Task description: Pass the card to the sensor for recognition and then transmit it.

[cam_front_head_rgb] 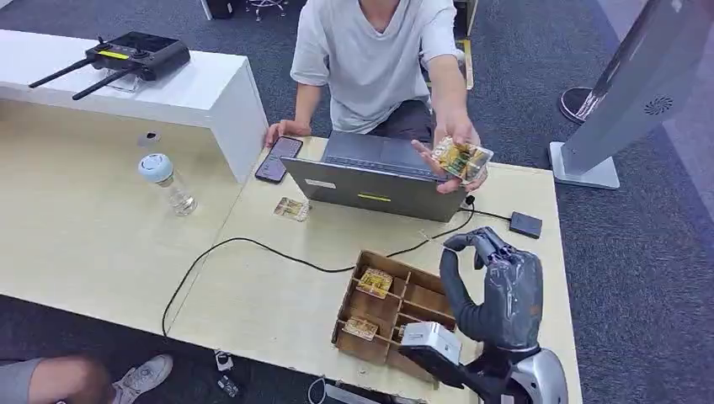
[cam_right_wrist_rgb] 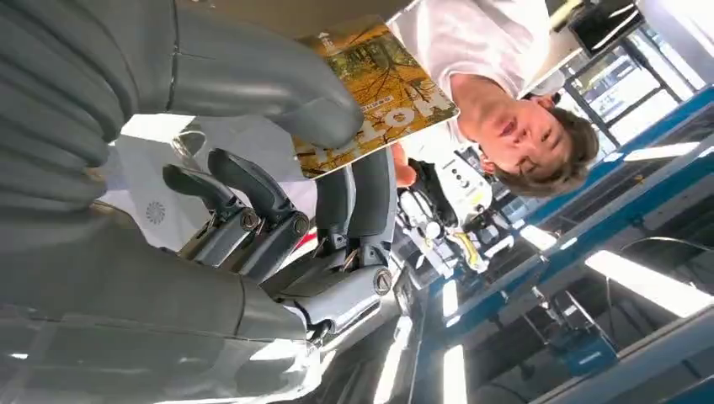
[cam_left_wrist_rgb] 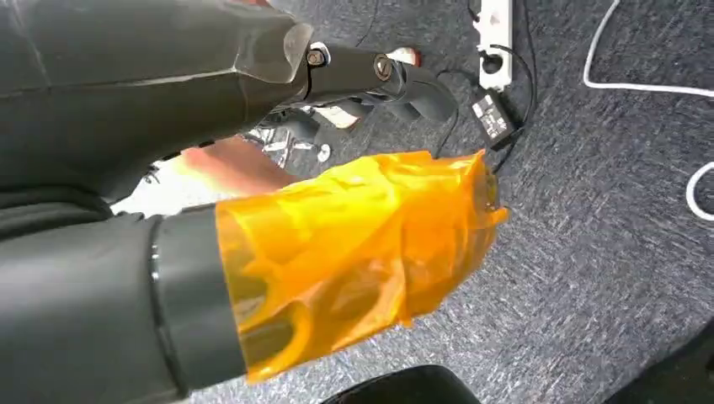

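A person seated behind the laptop holds a yellow-printed card point(cam_front_head_rgb: 461, 158) in one hand, above the laptop's right corner. My right hand point(cam_front_head_rgb: 495, 282) is raised upright in front of it, over the table's right side, with its fingers bent and a card between them. In the right wrist view this card point(cam_right_wrist_rgb: 379, 93) shows between my thumb point(cam_right_wrist_rgb: 278, 84) and my dark fingers point(cam_right_wrist_rgb: 253, 194). The small black sensor point(cam_front_head_rgb: 525, 225) lies on the table beyond my hand, with a cable attached. My left hand point(cam_left_wrist_rgb: 354, 244), wrapped in orange film, hangs over the carpet and holds nothing.
A wooden divided box point(cam_front_head_rgb: 421, 296) with more cards stands beside my right hand. One loose card point(cam_front_head_rgb: 292, 209) lies left of the grey laptop point(cam_front_head_rgb: 375, 178). A phone point(cam_front_head_rgb: 279, 158), a water bottle point(cam_front_head_rgb: 168, 183), a black cable point(cam_front_head_rgb: 253, 246) and a white kiosk stand point(cam_front_head_rgb: 631, 93) are around.
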`<state>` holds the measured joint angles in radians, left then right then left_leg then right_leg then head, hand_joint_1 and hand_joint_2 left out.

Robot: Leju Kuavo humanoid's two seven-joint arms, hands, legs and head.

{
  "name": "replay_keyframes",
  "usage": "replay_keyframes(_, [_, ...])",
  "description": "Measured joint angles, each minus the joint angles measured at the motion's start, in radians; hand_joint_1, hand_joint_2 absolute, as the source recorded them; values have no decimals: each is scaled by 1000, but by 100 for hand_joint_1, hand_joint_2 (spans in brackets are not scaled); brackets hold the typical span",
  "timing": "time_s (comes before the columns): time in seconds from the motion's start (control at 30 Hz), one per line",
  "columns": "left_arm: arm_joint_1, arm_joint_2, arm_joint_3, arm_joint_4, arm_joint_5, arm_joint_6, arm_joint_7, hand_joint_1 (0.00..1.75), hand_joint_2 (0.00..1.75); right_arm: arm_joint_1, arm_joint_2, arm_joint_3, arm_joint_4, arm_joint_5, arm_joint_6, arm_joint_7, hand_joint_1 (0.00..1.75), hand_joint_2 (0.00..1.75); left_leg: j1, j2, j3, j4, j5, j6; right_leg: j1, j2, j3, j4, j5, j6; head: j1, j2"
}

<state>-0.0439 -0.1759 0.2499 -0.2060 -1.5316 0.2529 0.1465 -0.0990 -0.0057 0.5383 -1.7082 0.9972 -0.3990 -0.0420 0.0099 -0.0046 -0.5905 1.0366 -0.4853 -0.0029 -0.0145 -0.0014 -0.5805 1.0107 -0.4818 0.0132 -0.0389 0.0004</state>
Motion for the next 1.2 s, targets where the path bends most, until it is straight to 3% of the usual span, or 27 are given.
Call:
replay_keyframes(0.37, [-3, 1, -32, 0, -34, -9, -14, 0, 0, -88, 7, -39, 144, 8, 13, 5, 175, 175, 0, 0, 0, 0, 0, 0, 0, 0, 0, 0, 0, 0, 0, 0])
replay_keyframes(0.77, [-5, 1, -54, 0, -37, -14, -15, 0, 0, -145, 16, -58, 212, 52, 39, 37, 175, 175, 0, 0, 0, 0, 0, 0, 0, 0, 0, 0, 0, 0, 0, 0])
replay_keyframes(0.8, [-5, 1, -57, 0, -37, -14, -15, 0, 0, -147, 17, -58, 216, 53, 40, 39, 148, 175, 0, 0, 0, 0, 0, 0, 0, 0, 0, 0, 0, 0, 0, 0])
replay_keyframes(0.83, [-5, 1, -60, 0, -37, -14, -15, 0, 0, -148, 19, -60, 220, 54, 42, 41, 10, 175, 0, 0, 0, 0, 0, 0, 0, 0, 0, 0, 0, 0, 0, 0])
replay_keyframes(0.87, [-5, 1, -61, 0, -37, -14, -15, 0, 0, -149, 20, -61, 222, 55, 43, 42, 0, 175, 0, 0, 0, 0, 0, 0, 0, 0, 0, 0, 0, 0, 0, 0])
replay_keyframes(0.9, [-5, 1, -63, 0, -37, -14, -15, 0, 0, -149, 21, -61, 225, 58, 45, 42, 0, 175, 0, 0, 0, 0, 0, 0, 0, 0, 0, 0, 0, 0, 0, 0])
replay_keyframes(0.93, [-5, 1, -65, 0, -36, -13, -15, 0, 0, -149, 21, -62, 229, 62, 47, 43, 0, 0, 0, 0, 0, 0, 0, 0, 0, 0, 0, 0, 0, 0, 0, 0])
replay_keyframes(1.2, [-5, 1, -66, 0, -31, -11, -15, 0, 0, -148, 22, -64, 238, 79, 48, 53, 0, 0, 0, 0, 0, 0, 0, 0, 0, 0, 0, 0, 0, 0, 0, 0])
